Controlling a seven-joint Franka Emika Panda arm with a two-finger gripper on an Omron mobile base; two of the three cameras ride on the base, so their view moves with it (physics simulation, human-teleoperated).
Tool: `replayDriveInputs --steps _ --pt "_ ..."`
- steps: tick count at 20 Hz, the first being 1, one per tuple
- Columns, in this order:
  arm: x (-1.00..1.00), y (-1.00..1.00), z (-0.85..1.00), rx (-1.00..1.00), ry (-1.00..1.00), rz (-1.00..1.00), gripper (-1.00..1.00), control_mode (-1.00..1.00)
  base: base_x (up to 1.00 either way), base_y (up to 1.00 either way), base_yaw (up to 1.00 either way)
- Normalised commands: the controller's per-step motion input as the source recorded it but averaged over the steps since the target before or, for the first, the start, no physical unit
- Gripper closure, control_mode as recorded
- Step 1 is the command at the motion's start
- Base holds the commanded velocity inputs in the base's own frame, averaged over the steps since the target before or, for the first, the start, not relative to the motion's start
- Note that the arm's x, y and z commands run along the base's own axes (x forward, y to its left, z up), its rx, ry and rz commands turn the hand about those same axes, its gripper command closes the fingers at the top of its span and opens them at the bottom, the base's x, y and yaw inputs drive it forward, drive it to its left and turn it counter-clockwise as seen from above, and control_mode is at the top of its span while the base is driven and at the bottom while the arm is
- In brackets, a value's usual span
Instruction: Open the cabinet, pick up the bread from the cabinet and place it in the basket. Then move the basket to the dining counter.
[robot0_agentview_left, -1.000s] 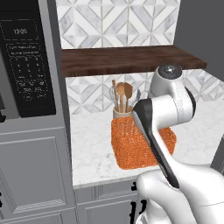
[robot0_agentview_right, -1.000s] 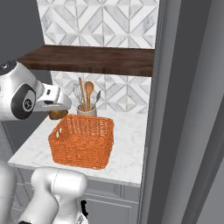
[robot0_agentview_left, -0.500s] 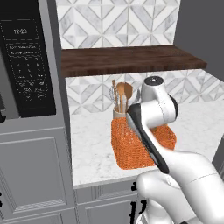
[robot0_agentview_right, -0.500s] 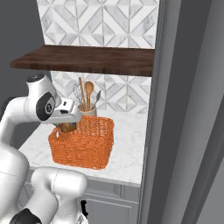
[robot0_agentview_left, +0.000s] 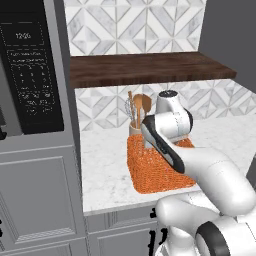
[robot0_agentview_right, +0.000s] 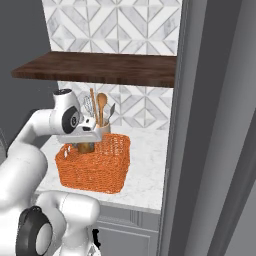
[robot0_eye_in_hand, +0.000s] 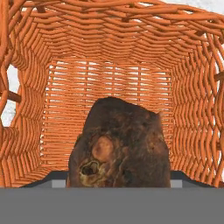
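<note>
Marble worktop under the wood shelf carries the basket — pincer is at its rim, clamped on the bread well above the woven floor. Bread looks light, crusty, crushable; basket likely light and springy — I'd grip its rim.

Even, shadowless, sharp rendered light.

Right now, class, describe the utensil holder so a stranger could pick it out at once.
Find the dark wooden shelf against the patterned tile wall. Below it, on the marble worktop, stands an orange wicker basket. Just behind the basket is the utensil holder: a small pale upright cup, the one thing with wooden spoons and a whisk sticking out.
</note>
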Motion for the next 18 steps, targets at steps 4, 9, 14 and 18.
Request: replayDriveInputs --steps 4,9,14,18 --pt "0.22 -0.19 -0.34 0.12 0.11 -0.01 1.00 -1.00 0.00 0.00 0.00" --pt "0.25 0.00 -0.62 0.15 0.13 -0.04 1.00 -1.00 0.00 0.00 0.00" --pt "0.26 0.00 -0.38 0.02 0.00 0.00 1.00 -1.00 0.00 0.00 0.00" --pt "0.00 0.00 -0.03 0.00 0.00 0.00 -1.00 -1.00 0.00 0.00 0.00"
